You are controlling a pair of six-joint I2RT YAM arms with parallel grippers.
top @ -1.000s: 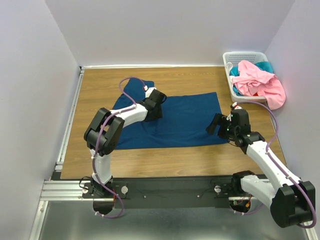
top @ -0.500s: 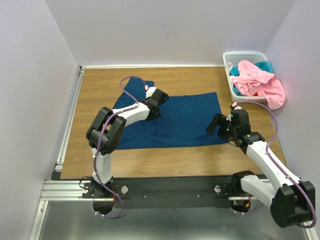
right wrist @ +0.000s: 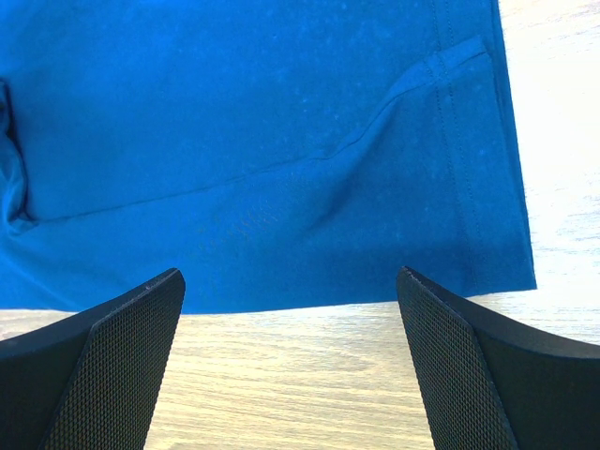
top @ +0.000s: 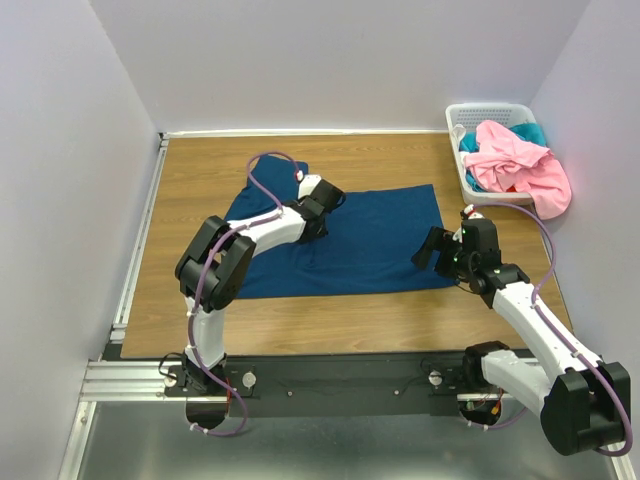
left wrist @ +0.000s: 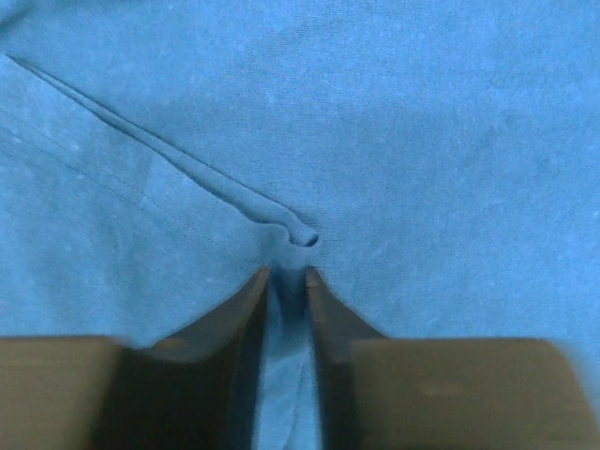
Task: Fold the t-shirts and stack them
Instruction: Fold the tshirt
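Note:
A large dark navy-teal t-shirt (top: 385, 235) lies spread on the wooden table (top: 200, 170), its print not visible. My left gripper (top: 333, 198) is low on its upper middle, shut on a pinched ridge of the cloth (left wrist: 291, 234); the fingers (left wrist: 239, 309) squeeze the fold between them. My right gripper (top: 428, 247) is open and empty by the shirt's near right edge (right wrist: 281, 281), over the cloth. A pink t-shirt (top: 520, 165) and a brighter teal t-shirt (top: 532, 131) lie heaped in the basket.
A white slatted plastic basket (top: 458, 113) stands at the table's far right corner, the pink cloth spilling over its near rim. Purple-white walls close in the back and both sides. A metal rail (top: 140, 240) runs along the table's left edge.
My left gripper has slid a little to the right and away across the shirt, and closed to pinch the cloth. The right arm has not moved.

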